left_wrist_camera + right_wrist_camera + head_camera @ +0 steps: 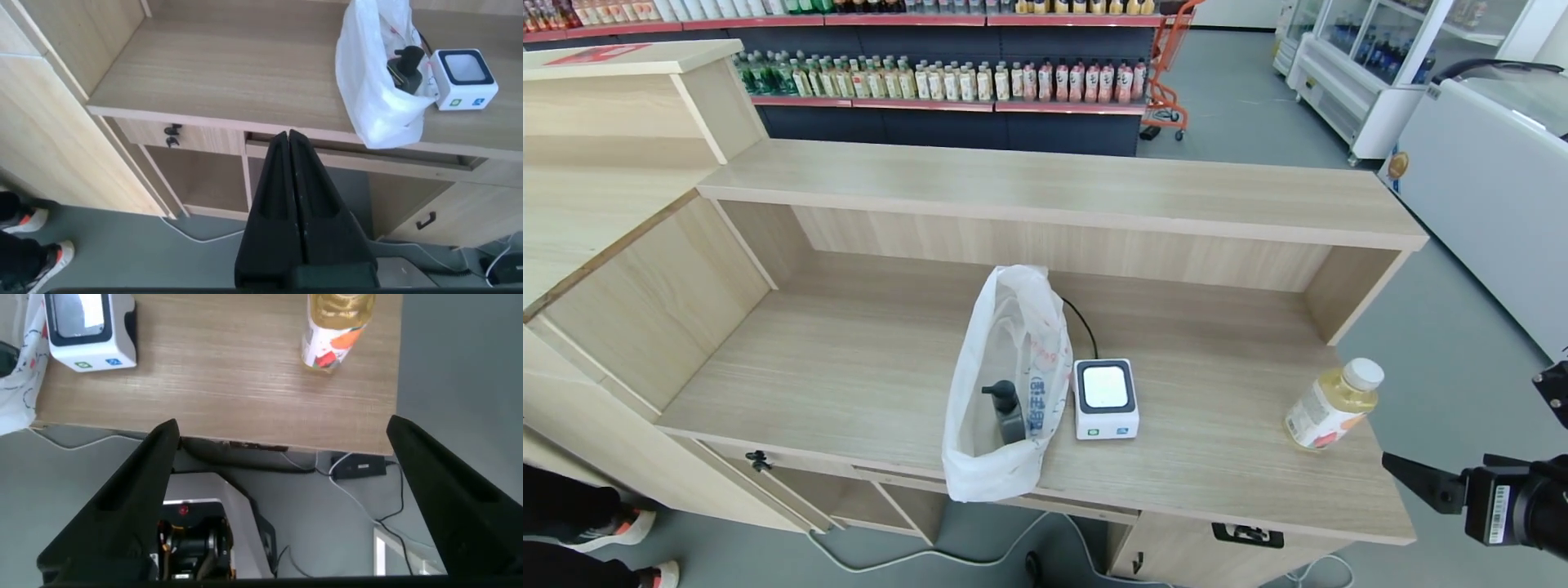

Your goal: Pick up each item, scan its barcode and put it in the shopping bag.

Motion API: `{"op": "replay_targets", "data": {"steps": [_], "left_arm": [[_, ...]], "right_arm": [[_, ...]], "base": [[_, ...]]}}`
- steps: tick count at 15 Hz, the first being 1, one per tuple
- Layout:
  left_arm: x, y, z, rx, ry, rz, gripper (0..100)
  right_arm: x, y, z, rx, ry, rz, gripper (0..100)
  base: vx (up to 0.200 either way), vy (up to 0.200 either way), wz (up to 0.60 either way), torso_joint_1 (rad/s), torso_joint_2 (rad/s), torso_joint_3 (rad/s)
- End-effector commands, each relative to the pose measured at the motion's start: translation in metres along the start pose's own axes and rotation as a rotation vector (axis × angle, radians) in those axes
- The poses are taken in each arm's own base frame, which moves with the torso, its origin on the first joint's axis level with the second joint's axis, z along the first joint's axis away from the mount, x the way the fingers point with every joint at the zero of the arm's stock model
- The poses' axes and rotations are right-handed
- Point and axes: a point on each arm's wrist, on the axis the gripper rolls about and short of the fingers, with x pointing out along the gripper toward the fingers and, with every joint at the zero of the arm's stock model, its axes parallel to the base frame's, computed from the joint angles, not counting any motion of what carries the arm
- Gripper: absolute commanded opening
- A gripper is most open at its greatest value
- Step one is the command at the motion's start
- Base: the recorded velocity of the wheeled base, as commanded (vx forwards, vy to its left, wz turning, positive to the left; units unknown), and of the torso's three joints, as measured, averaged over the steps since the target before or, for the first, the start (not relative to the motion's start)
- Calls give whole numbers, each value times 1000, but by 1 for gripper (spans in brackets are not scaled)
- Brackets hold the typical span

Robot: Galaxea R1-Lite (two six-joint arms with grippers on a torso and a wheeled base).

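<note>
A white plastic shopping bag [1005, 384] stands open at the counter's front middle, with a dark pump bottle [1006, 412] inside it. Just right of the bag sits the white barcode scanner [1105, 398]. At the counter's right end stands a bottle of yellow liquid [1334, 406] with a white cap. My right gripper [1460, 418] is open off the counter's right front corner, short of that bottle [337, 327], its fingers [167, 453] spread wide. My left gripper [288, 139] is shut on nothing, out in front of the counter's front edge and left of the bag [380, 82].
A raised wooden ledge [1054, 192] runs along the counter's back, with side walls at both ends. The scanner's black cable [1082, 322] trails behind the bag. Drawer handles [758, 461] sit under the front edge. Freezers [1486, 180] stand to the right.
</note>
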Motion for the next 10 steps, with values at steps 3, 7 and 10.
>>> {"op": "replay_targets", "data": {"steps": [3, 7, 10], "left_arm": [[0, 0, 0, 2, -1, 0, 0], [0, 0, 0, 1, 1, 0, 0], [0, 0, 0, 0, -2, 1, 0]], "right_arm": [[3, -4, -3, -5, 21, -27, 100], [1, -5, -8, -5, 27, -30, 100], [0, -5, -9, -5, 28, -30, 100]], "base": [[0, 0, 0, 0, 0, 0], [0, 0, 0, 0, 0, 0], [0, -133, 0, 2, 0, 2]]}}
